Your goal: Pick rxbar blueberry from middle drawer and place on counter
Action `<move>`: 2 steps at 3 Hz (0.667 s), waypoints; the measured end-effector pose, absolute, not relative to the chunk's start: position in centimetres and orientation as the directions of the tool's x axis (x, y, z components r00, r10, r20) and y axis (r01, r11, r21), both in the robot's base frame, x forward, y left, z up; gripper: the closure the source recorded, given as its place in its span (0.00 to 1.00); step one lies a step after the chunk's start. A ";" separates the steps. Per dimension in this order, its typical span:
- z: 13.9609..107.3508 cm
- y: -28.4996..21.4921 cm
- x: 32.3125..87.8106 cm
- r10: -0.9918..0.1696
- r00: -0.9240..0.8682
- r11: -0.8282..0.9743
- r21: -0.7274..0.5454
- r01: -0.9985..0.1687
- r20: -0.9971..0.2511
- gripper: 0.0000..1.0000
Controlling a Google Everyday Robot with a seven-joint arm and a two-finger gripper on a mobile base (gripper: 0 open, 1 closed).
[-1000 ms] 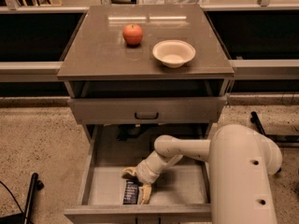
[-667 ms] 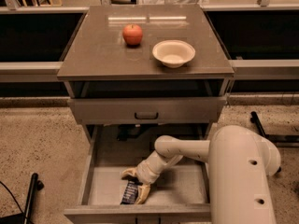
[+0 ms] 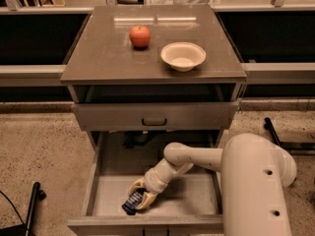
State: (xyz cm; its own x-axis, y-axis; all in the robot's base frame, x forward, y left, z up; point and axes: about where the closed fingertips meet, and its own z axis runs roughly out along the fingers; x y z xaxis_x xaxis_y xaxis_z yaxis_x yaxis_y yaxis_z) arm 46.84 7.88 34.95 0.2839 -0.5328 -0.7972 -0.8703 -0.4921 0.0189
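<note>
Pincer (image 3: 140, 198) grips rxbar blueberry (image 3: 131, 203) inside middle drawer (image 3: 197, 201)

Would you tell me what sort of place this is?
Likely a robot test area set up like a kitchen: a counter with an apple and bowl, a speckled floor, and the claw in the open drawer by a snack bar.

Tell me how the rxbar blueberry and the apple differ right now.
Shape: the rxbar blueberry is a flat, dark-wrapped bar; the apple is round and red.
Place: the bar lies low in the open middle drawer; the apple sits up on the counter.
Contact: the end effector is down at the bar inside the drawer; nothing touches the apple.
Both are small food items.
</note>
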 end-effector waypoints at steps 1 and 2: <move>35.6 8.0 46.9 -0.518 0.276 -0.487 0.014 -0.873 -0.810 1.00; 37.4 7.4 47.8 -0.433 0.258 -0.446 -0.043 -0.894 -0.864 1.00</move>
